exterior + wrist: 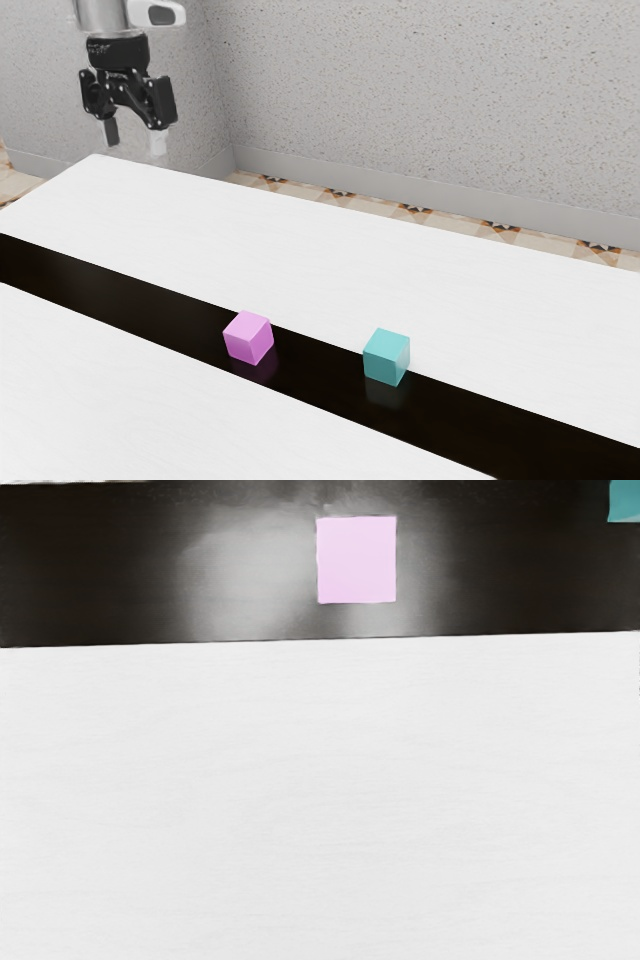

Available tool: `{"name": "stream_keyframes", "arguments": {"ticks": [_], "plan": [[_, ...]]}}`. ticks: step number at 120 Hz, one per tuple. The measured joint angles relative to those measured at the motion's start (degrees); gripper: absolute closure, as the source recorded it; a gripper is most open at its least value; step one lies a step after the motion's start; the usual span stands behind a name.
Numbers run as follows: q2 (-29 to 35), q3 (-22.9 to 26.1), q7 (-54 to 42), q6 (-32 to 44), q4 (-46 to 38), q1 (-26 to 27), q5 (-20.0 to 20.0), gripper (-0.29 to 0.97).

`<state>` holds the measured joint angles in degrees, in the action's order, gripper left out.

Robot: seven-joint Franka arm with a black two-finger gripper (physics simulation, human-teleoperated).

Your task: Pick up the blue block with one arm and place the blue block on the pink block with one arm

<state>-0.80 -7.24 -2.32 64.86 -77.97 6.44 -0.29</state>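
White tabletop [380, 250] lies beneath us, crossed by a black strip [130, 290]. Our gripper [133, 138] hangs high at the exterior view's upper left, fingers spread and empty. The pink block [248, 336] and the blue block [386, 356] sit on the strip, near each other but apart. We judge the pick not yet begun. Next we must descend over the blue block and straddle it.

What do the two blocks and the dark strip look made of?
Pink block: matte, uniform colour, no grain; plastic or foam, hard to say. Blue block: same finish. Dark strip: glossy black, mirrors both blocks; lacquer or glass perhaps.
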Motion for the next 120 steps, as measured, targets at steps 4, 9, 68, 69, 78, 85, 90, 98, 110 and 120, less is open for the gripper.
{"name": "stream_keyframes", "arguments": {"ticks": [4,9,68,69,78,85,90,98,110,120], "plan": [[0.02,-0.32,-0.22,3.17,0.11,0.04,0.04,0.02],[-0.14,-0.39,-0.46,6.52,0.07,-0.31,0.09,0.02],[-33.86,-19.09,7.92,41.87,-2.88,35.07,-19.10,0.06],[-33.93,-18.72,8.08,42.52,-3.28,34.97,-19.25,0.06],[-32.72,-16.13,9.37,49.16,-10.43,34.53,-20.23,0.06],[-32.10,-14.79,10.26,53.41,-13.59,34.36,-20.61,0.07],[-31.99,-13.85,10.85,55.78,-14.57,33.98,-20.21,0.07],[-31.82,-12.30,11.72,58.69,-15.09,32.99,-18.66,0.07],[-31.86,-11.81,12.81,61.50,-15.39,32.31,-17.12,0.07],[-32.46,-11.69,13.57,62.95,-15.43,31.87,-16.51,0.07]]}}
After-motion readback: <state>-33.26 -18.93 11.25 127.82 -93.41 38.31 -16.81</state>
